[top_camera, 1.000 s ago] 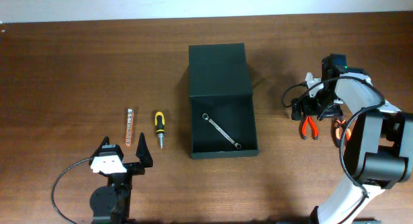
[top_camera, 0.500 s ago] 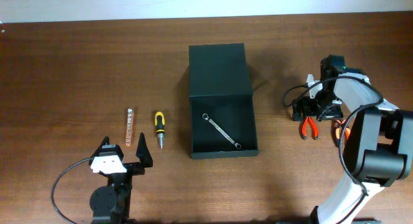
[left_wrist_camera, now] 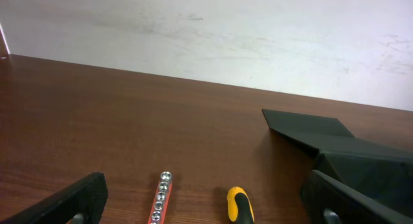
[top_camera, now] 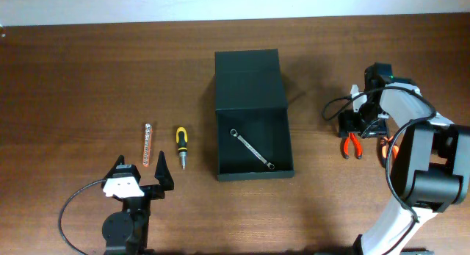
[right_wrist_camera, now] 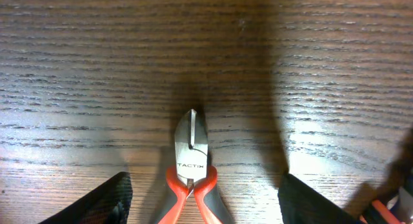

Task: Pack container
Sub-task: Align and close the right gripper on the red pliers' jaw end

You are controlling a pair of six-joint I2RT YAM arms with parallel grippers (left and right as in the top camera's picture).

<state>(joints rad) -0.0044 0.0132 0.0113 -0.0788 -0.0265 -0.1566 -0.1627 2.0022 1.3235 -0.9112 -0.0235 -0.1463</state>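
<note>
Right of the container, my right claw is hovering, spread apart astride the red pliers. Near left, my left claw is gaping wide.

A robotics test bench: wooden table against a plain white wall, pliers and screwdriver laid out.

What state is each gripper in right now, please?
Left gripper: open, holding nothing.
Right gripper: open, fingers either side of the pliers, not touching them.
</note>
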